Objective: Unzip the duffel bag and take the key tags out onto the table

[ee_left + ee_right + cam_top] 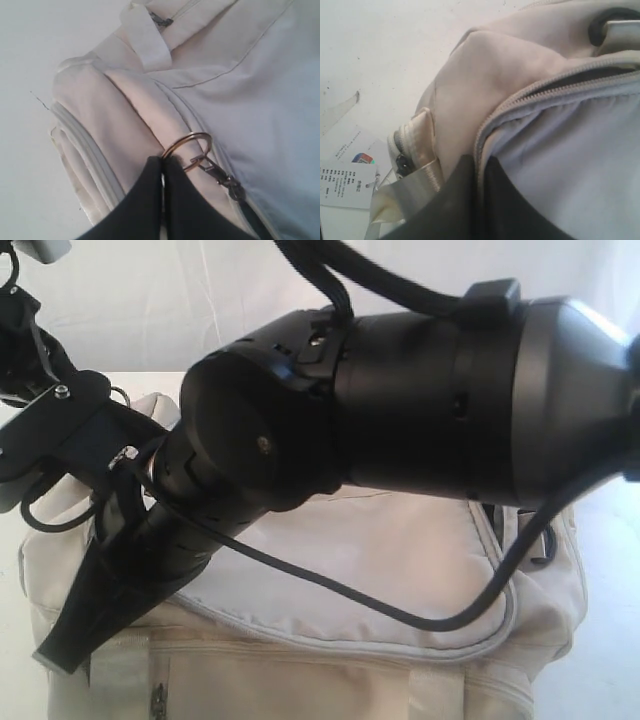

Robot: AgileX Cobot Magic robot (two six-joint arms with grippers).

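Lying flat on the white bench (618, 660) as a broad beige duffel bag (400, 540), half hidden in the exterior view by a black arm (430, 390). Clamped together at the left pincer (162, 162), gripping a metal ring (187, 137) hooked to the zipper pull (220, 176), hard against the bag's end seam. Pressed together at the right pincer (479, 167) as well, apparently nipping the grey zipper trim (530, 96) where it curves round the bag's corner. Just beside that corner, on the bench, a printed paper label (344, 184).
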